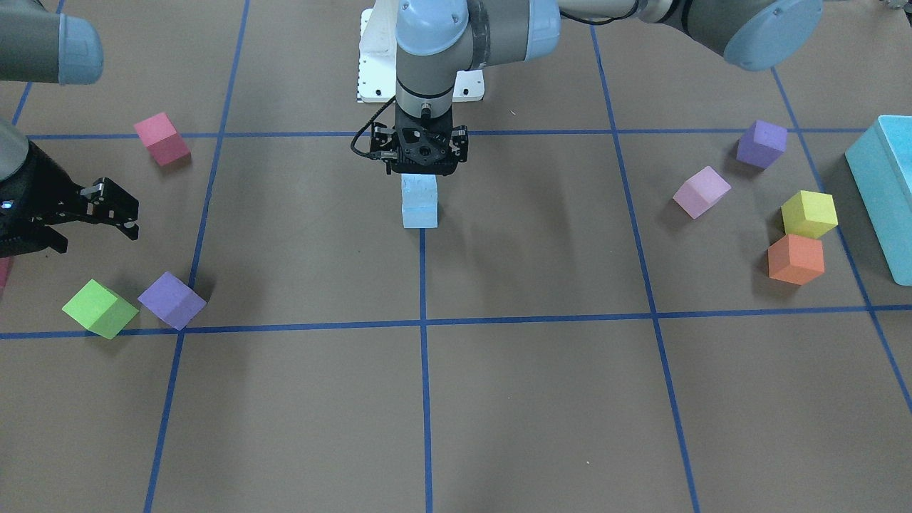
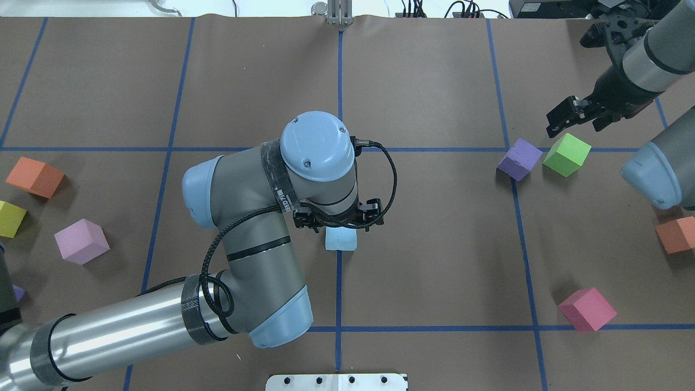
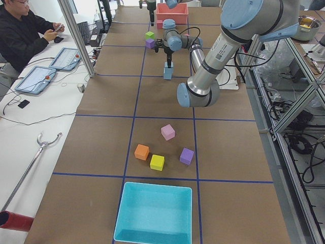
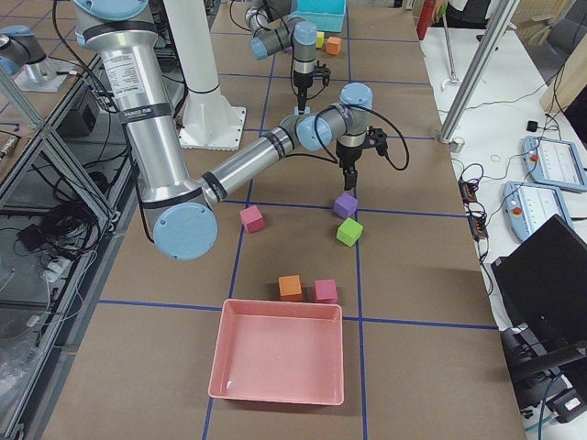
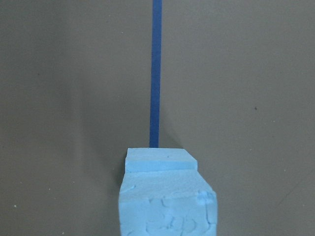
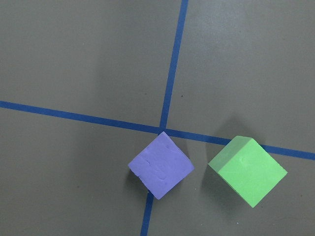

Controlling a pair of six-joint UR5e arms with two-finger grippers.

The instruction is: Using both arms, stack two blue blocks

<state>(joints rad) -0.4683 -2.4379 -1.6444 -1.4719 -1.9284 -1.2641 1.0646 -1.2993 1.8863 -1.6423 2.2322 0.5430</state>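
Foam cubes: two sky-blue (image 1: pixel 419 189) (image 1: pixel 420 215), two violet (image 1: pixel 761 144) (image 1: pixel 172 300), two orange (image 1: pixel 796 260) (image 2: pixel 676 234), two pink (image 1: pixel 162 139) (image 4: pixel 326 291), one lilac (image 1: pixel 702 192), one green (image 1: pixel 100 308), one yellow (image 1: pixel 809 214); two plastic bins (image 1: pixel 887 192) (image 4: pixel 275 353).

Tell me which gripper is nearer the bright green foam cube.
Right. The right gripper hovers near the bright green foam cube; the left gripper is mid-table over pale blue foam blocks.

Left end effector (image 1: pixel 420 173) vertical, right end effector (image 2: pixel 575 126) spread
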